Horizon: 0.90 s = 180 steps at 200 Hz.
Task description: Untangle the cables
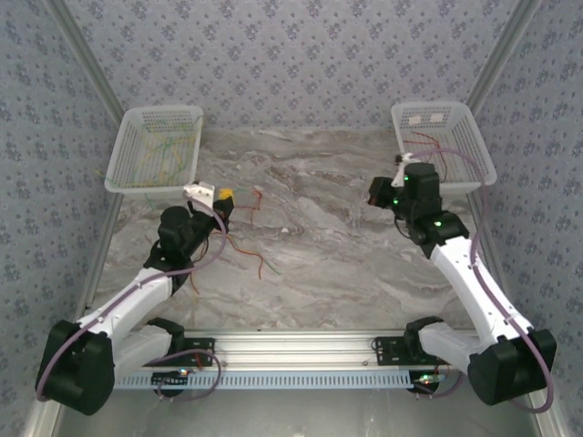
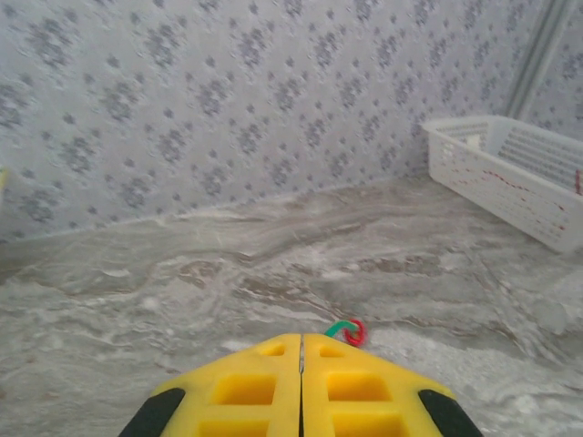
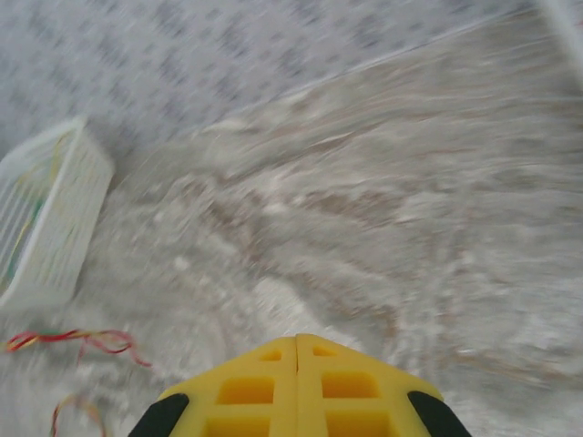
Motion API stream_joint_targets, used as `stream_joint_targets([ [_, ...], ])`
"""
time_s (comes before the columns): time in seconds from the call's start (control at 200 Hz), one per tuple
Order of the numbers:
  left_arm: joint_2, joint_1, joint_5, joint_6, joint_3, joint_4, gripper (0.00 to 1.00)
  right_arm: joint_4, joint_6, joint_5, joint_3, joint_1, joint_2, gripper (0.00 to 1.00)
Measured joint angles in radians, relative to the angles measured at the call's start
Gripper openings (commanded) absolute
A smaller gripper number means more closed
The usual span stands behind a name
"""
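Note:
Thin red and green cables (image 1: 239, 244) lie tangled on the marble table, just right of my left arm. My left gripper (image 1: 226, 197) sits at their upper end, its yellow jaws pressed together (image 2: 301, 339). A small red and green cable curl (image 2: 348, 331) shows just past its right fingertip; I cannot tell whether it is pinched. My right gripper (image 1: 374, 193) hovers over the right half of the table, shut with nothing between its fingers (image 3: 297, 339). Its blurred wrist view shows red and yellow cables (image 3: 73, 340) lying on the table to the left.
A white basket (image 1: 127, 173) at the back left holds yellow, green and orange wires. Another white basket (image 1: 469, 150) at the back right holds a red wire and stands close behind my right wrist. Patterned walls close in the table on three sides.

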Motion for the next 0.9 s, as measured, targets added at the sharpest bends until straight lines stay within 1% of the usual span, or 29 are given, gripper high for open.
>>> stream_joint_targets([
  [0.03,0.009,-0.008,0.005,-0.004,0.012,-0.006,0.0,0.011,-0.013,-0.015,-0.001,0.027,0.009,0.0],
  [0.125,0.023,-0.028,0.017,-0.033,0.043,-0.013,0.0,0.087,-0.045,-0.08,-0.024,0.081,0.03,0.08],
  [0.205,0.029,-0.039,0.02,-0.069,0.064,-0.013,0.0,0.177,-0.056,-0.136,-0.073,0.092,0.044,0.12],
  [0.26,0.039,-0.044,0.025,-0.095,0.082,-0.012,0.0,0.238,-0.048,-0.181,-0.107,0.096,0.073,0.19],
  [0.295,0.049,-0.048,0.028,-0.113,0.096,-0.012,0.0,0.272,-0.045,-0.208,-0.122,0.1,0.097,0.22],
  [0.315,0.055,-0.051,0.029,-0.122,0.104,-0.013,0.0,0.287,-0.048,-0.221,-0.129,0.103,0.113,0.25],
  [0.36,0.069,-0.062,0.029,-0.144,0.122,-0.013,0.0,0.316,-0.042,-0.242,-0.141,0.118,0.149,0.27],
  [0.385,0.076,-0.07,0.027,-0.156,0.132,-0.013,0.0,0.331,-0.043,-0.252,-0.147,0.129,0.167,0.35],
  [0.42,0.084,-0.083,0.021,-0.172,0.142,-0.013,0.0,0.356,-0.039,-0.257,-0.158,0.147,0.183,0.37],
  [0.44,0.088,-0.089,0.015,-0.18,0.146,-0.014,0.0,0.372,-0.043,-0.26,-0.165,0.158,0.19,0.42],
  [0.47,0.094,-0.101,0.005,-0.193,0.154,-0.015,0.0,0.397,-0.037,-0.264,-0.178,0.174,0.195,0.45],
  [0.555,0.108,-0.126,-0.03,-0.223,0.174,-0.024,0.0,0.484,-0.022,-0.272,-0.221,0.224,0.196,0.6],
  [0.655,0.127,-0.141,-0.069,-0.252,0.189,-0.025,0.0,0.582,-0.008,-0.271,-0.248,0.284,0.217,0.63],
  [0.74,0.141,-0.151,-0.107,-0.277,0.196,-0.029,0.0,0.672,0.031,-0.266,-0.249,0.328,0.278,0.64],
  [0.835,0.153,-0.166,-0.137,-0.296,0.205,-0.03,0.0,0.736,0.07,-0.222,-0.248,0.375,0.356,0.69],
  [0.899,0.16,-0.18,-0.148,-0.306,0.22,-0.04,0.0,0.756,0.094,-0.165,-0.246,0.411,0.407,0.73],
])
